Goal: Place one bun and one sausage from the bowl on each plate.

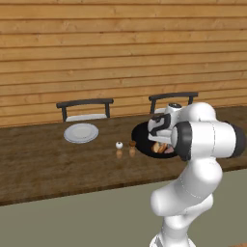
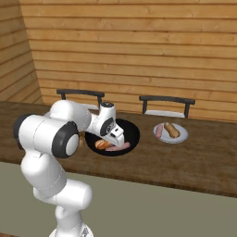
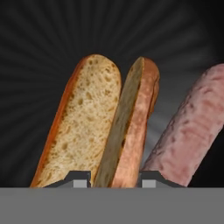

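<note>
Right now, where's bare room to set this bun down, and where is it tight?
Free: the empty plate left of the shakers, and the bare table around it. Crowded: the bowl, where the gripper is shut on the bun beside the sausage, and the filled plate.

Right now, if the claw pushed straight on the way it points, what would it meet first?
The claw points down into the black bowl and is already closed around the split bun. Going straight on, it would likely press the bun into the bowl's floor; the sausage lies just beside that line.
</note>
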Robot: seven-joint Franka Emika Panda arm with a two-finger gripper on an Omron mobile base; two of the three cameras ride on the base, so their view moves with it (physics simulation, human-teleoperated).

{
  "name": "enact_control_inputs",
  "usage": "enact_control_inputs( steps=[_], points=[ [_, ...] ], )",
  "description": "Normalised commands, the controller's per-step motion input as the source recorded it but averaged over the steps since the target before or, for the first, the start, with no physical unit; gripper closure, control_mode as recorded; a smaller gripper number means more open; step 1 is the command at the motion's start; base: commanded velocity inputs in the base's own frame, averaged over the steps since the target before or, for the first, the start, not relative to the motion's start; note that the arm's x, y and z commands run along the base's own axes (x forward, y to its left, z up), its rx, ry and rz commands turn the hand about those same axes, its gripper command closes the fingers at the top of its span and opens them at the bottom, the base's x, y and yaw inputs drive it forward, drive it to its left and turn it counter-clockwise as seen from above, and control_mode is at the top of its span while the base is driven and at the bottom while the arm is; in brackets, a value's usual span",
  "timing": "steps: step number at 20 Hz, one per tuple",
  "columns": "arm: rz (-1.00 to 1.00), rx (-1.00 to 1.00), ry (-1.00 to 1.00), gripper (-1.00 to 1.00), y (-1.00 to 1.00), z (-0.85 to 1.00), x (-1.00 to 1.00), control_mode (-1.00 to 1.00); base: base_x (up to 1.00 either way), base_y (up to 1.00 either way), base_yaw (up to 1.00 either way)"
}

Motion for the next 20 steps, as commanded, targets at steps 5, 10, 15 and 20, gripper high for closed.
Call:
enact_control_inputs(
  steps=[5,10,15,20],
  points=[
    [0.0,0.0,-0.07,1.0,0.0,-0.09,0.0,-1.0,0.0,0.0,0.0],
    [0.0,0.0,-0.04,1.0,-0.07,0.89,-0.2,-1.0,0.0,0.0,0.0],
    [0.0,0.0,0.0,1.0,-0.19,0.66,-0.58,-1.0,0.0,0.0,0.0],
    [0.05,0.0,0.0,1.0,-0.27,0.41,-0.74,-1.0,0.0,0.0,0.0]
  ],
)
